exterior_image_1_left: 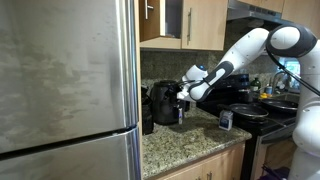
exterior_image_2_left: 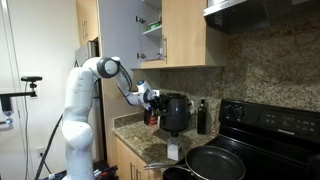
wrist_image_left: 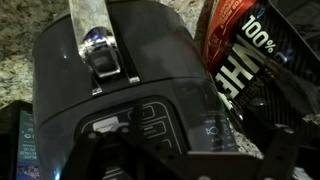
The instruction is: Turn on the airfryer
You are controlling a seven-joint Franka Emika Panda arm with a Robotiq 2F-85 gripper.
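The airfryer (exterior_image_1_left: 163,102) is a dark, rounded, upright appliance on the granite counter, seen in both exterior views (exterior_image_2_left: 177,112). In the wrist view I look down on its glossy top (wrist_image_left: 70,70), its drawer handle (wrist_image_left: 100,48) and its touch panel (wrist_image_left: 150,115), where faint icons glow at the right (wrist_image_left: 214,128). My gripper (exterior_image_1_left: 185,92) (exterior_image_2_left: 152,100) hovers close over the airfryer's top front. In the wrist view the gripper (wrist_image_left: 198,162) is only a dark blur along the bottom edge, just above the panel. Whether it touches the panel does not show.
A large steel fridge (exterior_image_1_left: 65,80) fills the left. A black stove (exterior_image_2_left: 270,130) with pans (exterior_image_2_left: 215,160) stands beside the counter. A dark bottle (exterior_image_2_left: 202,116) stands next to the airfryer. A black bag printed "100% WHEY" (wrist_image_left: 250,50) lies close beside it. Wooden cabinets (exterior_image_1_left: 195,20) hang overhead.
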